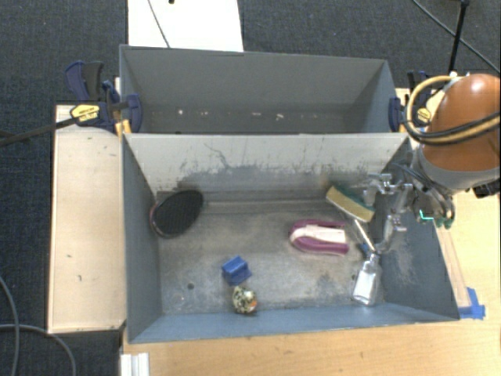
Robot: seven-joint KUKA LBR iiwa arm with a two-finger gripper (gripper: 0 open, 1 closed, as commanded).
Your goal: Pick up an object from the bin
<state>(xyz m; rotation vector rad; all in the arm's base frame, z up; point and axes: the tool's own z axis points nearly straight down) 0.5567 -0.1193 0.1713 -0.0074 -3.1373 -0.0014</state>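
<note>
At the frame's right, the claw (371,249) hangs just above a small silvery-white object (365,284) by the bin's (258,163) lower-right wall. I cannot tell whether it is clenched or released.

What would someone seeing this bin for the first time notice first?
The orange-domed arm at the right, with its pincer low over the right end of the bin. Then the purple-and-white thing just left of the pincer, and a dark oval thing by the left wall.

Orange-capped arm (463,124) from the right, tool (372,245) low, tilted leftward.
</note>
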